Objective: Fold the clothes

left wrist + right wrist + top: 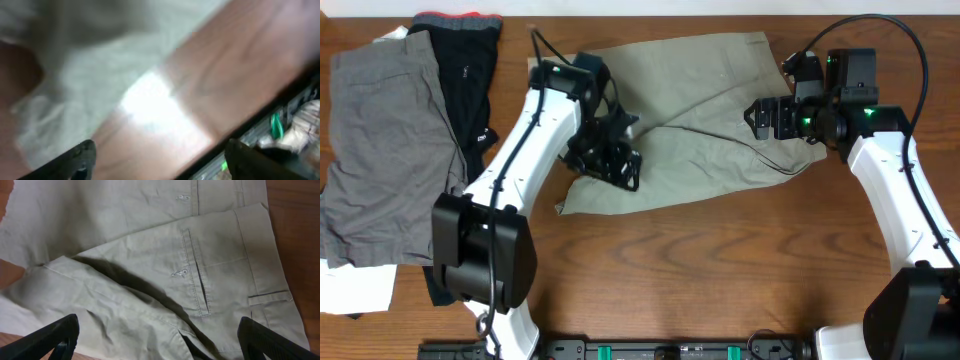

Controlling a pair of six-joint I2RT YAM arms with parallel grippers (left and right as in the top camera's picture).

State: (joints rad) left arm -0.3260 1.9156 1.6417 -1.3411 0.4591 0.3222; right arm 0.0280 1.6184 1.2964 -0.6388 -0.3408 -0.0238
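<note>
Over the khaki shorts (700, 120), both hands (610, 160) (765, 118) hover, fingers spread.

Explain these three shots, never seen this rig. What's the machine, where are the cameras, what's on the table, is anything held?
Two white robot arms work at a wooden table. The overhead view looks down on both; the other two come from cameras on each wrist, with dark fingertips at the bottom corners. The left gripper sits over the left edge of the khaki shorts, which lie partly folded mid-table. The right gripper hangs over their right side; its fingers stand wide apart, holding nothing. The left wrist view is blurred, showing apart fingers over cloth and wood. At far left lie grey shorts and a black garment.
</note>
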